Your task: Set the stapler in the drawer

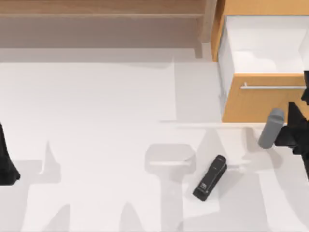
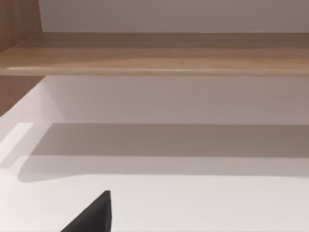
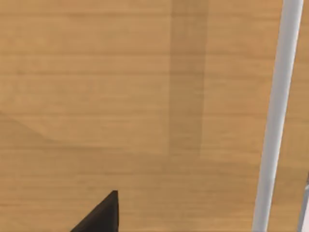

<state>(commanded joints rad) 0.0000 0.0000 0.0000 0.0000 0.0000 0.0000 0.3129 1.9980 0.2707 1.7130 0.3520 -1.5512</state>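
The black stapler [image 1: 211,178] lies flat on the white table, right of centre, with its pale label toward the near end. At the back right the drawer [image 1: 260,104] stands pulled out, showing its white inner walls [image 1: 227,53] and silver bar handle [image 1: 273,87]. My right gripper [image 1: 295,126] hovers at the table's right edge, just in front of the drawer front [image 3: 120,96] and close to the handle [image 3: 277,121], up and to the right of the stapler. My left gripper [image 1: 7,162] is parked at the table's left edge, far from both.
A duller brown wooden shelf unit [image 1: 96,9] runs along the back of the table, and the left wrist view looks at its shelf board [image 2: 154,58]. White tabletop [image 1: 96,121] stretches between the stapler and the left arm.
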